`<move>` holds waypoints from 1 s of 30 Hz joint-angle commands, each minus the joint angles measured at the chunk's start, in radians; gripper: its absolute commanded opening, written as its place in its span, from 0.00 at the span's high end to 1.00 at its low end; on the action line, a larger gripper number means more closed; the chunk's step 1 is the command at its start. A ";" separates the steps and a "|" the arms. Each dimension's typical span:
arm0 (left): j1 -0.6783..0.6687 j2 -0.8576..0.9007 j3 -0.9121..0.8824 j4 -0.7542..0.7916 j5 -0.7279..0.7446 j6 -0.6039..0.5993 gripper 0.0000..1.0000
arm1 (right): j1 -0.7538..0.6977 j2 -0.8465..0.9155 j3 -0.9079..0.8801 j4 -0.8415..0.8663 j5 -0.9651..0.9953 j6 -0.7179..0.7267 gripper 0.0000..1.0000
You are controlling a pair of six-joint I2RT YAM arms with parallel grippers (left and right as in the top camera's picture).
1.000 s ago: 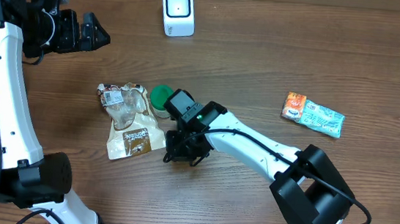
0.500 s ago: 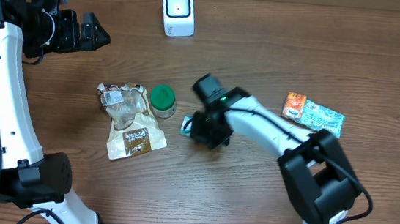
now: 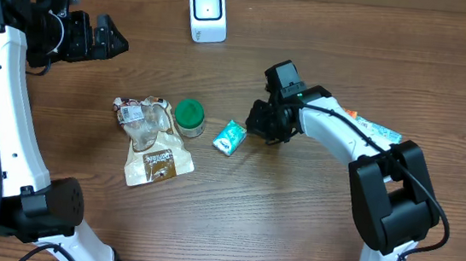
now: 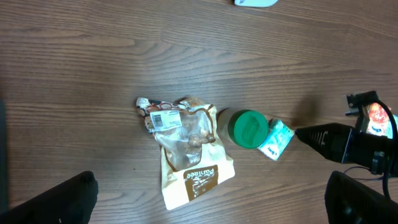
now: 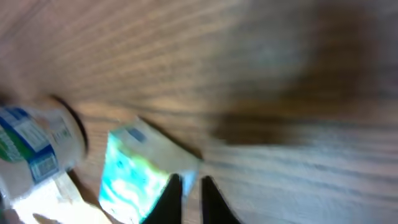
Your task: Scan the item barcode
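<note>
A small teal packet lies low over the table, just right of a green-lidded jar. My right gripper sits at the packet's right end. In the blurred right wrist view its fingers stand almost together, with a corner of the packet in the narrow slit between them. The white barcode scanner stands at the table's back edge. My left gripper hovers high at the back left, wide open and empty. In its own view the left gripper looks down on the packet.
A brown and white snack bag with a crumpled clear top lies left of the jar. An orange and teal sachet lies at the right, under the right arm's forearm. Bare wood lies between the packet and the scanner.
The right arm has swung up and to the right from beside the snack bag. The teal packet stayed about where it was beside the jar, and is now out from under the gripper. The left arm is still.
</note>
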 commanded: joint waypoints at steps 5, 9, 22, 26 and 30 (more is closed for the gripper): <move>-0.007 -0.008 0.016 -0.002 0.008 0.016 0.01 | -0.036 -0.037 0.104 -0.122 -0.125 -0.093 0.81; -0.007 -0.008 0.016 -0.002 0.008 0.016 0.00 | -0.011 -0.054 0.118 -0.115 -0.130 -0.095 0.81; -0.007 -0.008 0.016 -0.002 0.008 0.016 0.00 | 0.129 -0.033 0.106 0.024 0.075 0.032 0.60; -0.007 -0.008 0.016 -0.002 0.008 0.016 0.01 | 0.156 -0.003 0.106 0.109 0.082 0.079 0.70; -0.007 -0.008 0.016 -0.002 0.008 0.016 0.00 | 0.171 0.032 0.106 0.167 0.097 0.148 0.85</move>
